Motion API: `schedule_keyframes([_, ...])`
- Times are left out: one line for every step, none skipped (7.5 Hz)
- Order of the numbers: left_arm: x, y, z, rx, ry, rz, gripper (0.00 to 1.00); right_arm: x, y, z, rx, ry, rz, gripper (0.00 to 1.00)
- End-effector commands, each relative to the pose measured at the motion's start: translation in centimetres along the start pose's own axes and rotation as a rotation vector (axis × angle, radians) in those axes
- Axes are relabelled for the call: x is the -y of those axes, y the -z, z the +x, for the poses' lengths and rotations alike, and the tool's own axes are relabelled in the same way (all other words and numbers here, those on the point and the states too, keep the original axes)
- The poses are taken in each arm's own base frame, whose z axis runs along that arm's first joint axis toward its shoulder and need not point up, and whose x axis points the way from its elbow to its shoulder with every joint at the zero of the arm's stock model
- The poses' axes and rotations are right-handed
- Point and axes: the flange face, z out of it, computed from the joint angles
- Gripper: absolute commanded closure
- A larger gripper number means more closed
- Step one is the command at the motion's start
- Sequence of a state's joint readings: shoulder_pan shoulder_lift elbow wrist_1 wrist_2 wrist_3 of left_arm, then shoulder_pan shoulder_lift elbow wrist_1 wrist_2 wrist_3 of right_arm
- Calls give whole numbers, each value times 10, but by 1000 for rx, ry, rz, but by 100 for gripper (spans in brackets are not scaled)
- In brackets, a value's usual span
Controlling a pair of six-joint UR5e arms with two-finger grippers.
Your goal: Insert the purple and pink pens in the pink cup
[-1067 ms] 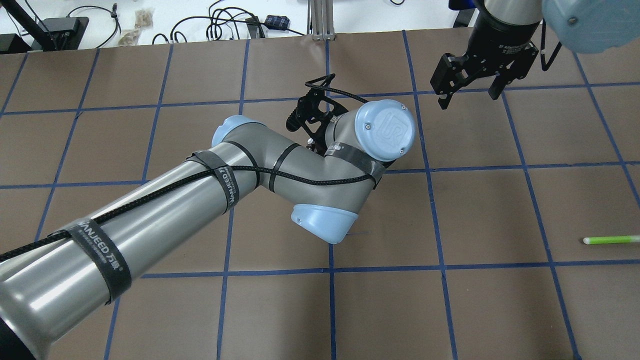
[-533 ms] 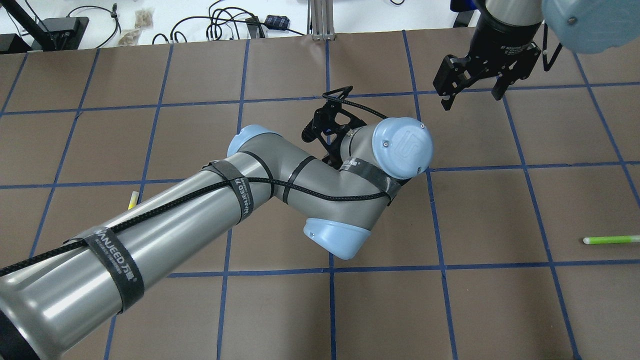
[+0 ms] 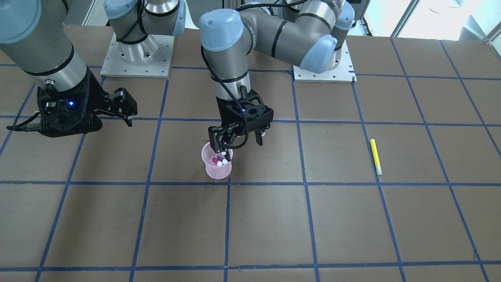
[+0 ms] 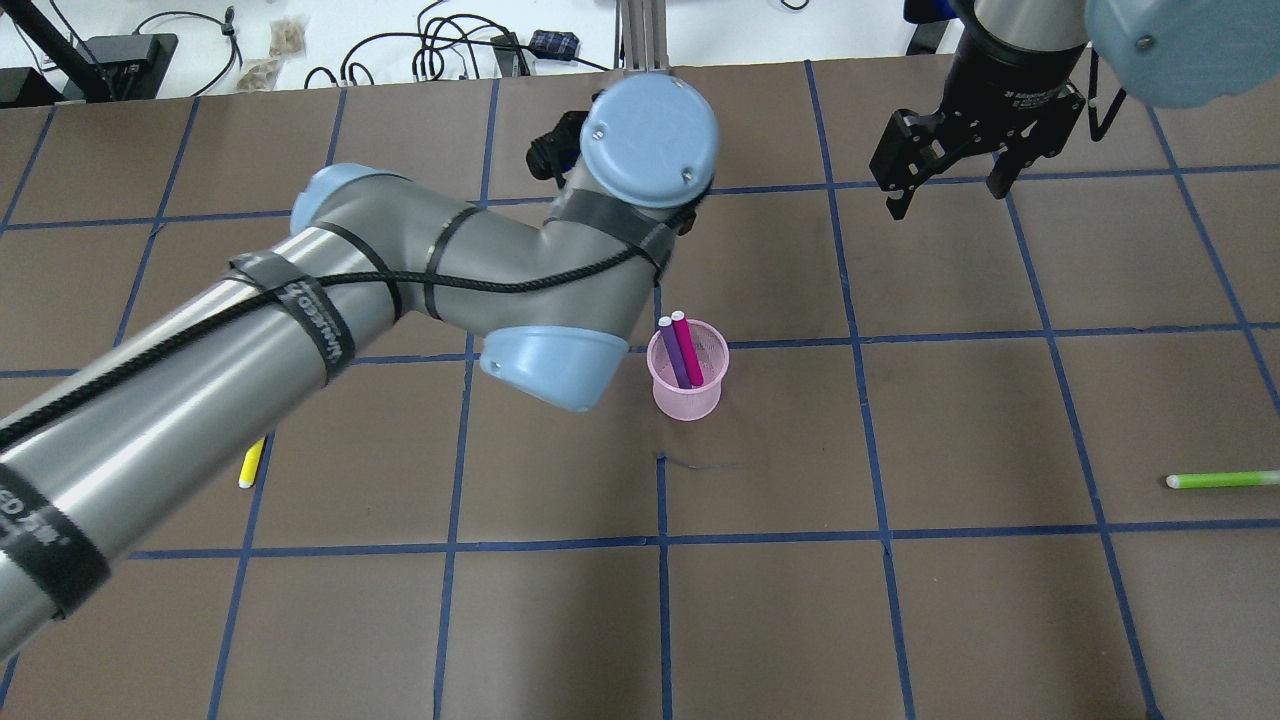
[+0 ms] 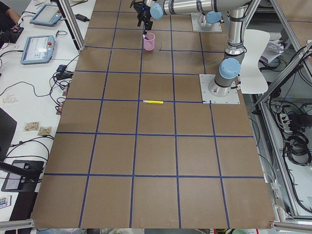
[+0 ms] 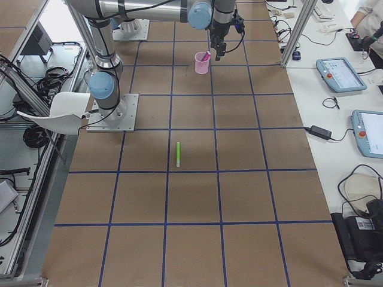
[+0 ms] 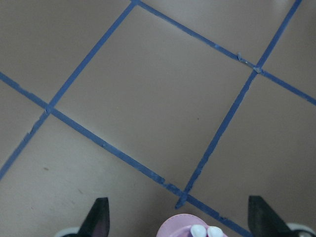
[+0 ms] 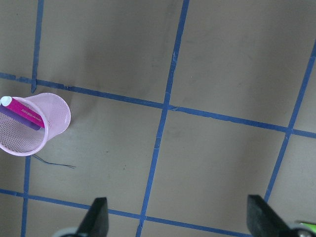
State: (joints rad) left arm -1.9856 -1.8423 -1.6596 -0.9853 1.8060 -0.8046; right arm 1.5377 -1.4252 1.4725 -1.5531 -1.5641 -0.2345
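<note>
The pink mesh cup (image 4: 687, 392) stands upright near the table's middle. A purple pen (image 4: 673, 362) and a pink pen (image 4: 688, 346) lean inside it, and their white ends show in the front view (image 3: 219, 160). My left gripper (image 3: 238, 141) hangs open and empty just above the cup (image 3: 217, 169), slightly to the left and away from the robot's side. In the left wrist view the cup's rim (image 7: 178, 223) sits at the bottom edge between the open fingers (image 7: 97, 218). My right gripper (image 4: 946, 194) is open and empty, high at the far right. Its wrist view shows the cup (image 8: 30, 127) at the left.
A yellow pen (image 4: 250, 464) lies on the table on my left side, also in the front view (image 3: 375, 156). A green pen (image 4: 1220, 480) lies at the right edge. Cables and boxes sit past the table's far edge (image 4: 450, 55).
My left arm has swung back and to the left, uncovering the pink cup with both pens in it. The yellow pen has come into view. The right gripper has barely moved.
</note>
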Motion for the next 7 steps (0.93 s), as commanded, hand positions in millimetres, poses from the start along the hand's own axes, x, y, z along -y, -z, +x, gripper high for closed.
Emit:
schedule_keyframes([75, 20, -70, -95, -380, -191, 0, 0, 1, 3, 4, -7, 2, 0])
schedule_keyframes([106, 29, -115, -72, -395, -253, 0, 0, 2, 2, 9, -7, 6, 0])
schedule_keyframes([124, 28, -148, -51, -340, -289, 0, -1, 7, -4, 15, 0, 13, 0])
schedule_keyframes([138, 37, -172, -46, -342, -277, 0, 1, 7, -4, 12, 0, 13, 0])
schedule_keyframes([137, 45, -196, -36, -411, -333, 0, 0, 8, -3, 1, -2, 13, 0])
schedule_keyframes([128, 61, -210, -50, -504, -374, 0, -15, 32, -1, -13, -6, 54, 0])
schedule_keyframes([123, 72, -222, -58, -538, -368, 0, -40, 50, -7, -18, 6, 86, 0])
